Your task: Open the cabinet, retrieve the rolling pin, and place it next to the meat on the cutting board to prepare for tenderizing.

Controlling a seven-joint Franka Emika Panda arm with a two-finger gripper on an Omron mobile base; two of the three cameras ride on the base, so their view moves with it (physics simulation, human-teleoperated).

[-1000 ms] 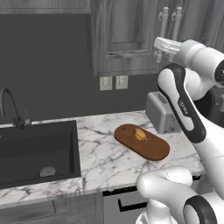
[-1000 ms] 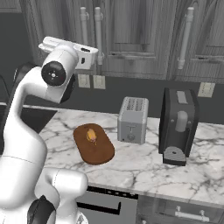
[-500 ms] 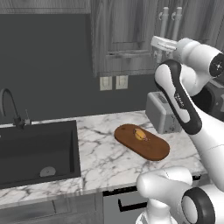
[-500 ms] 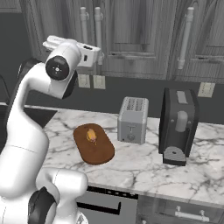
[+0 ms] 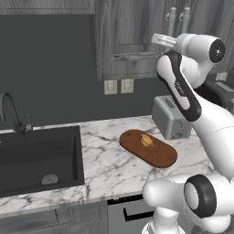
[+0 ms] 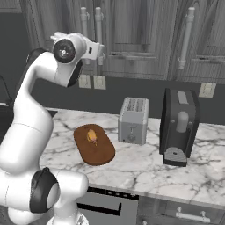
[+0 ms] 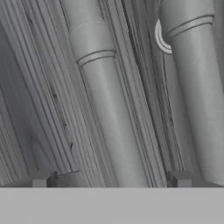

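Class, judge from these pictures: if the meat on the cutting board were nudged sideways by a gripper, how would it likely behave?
The meat is a small, low lump lying flat on the cutting board, so it would probably slide rather than roll or tip. It looks tiny against the board, so likely light. Its rounded, uneven shape suggests it may be soft and give under a push.

The cabinet is grey wood with a streaked, matt grain; its bar handles look like smooth, pale, satin-finished metal. The table is polished white marble veined in grey. The cutting board is smooth reddish-brown wood. The toaster is brushed silver metal. The sink is matt black.
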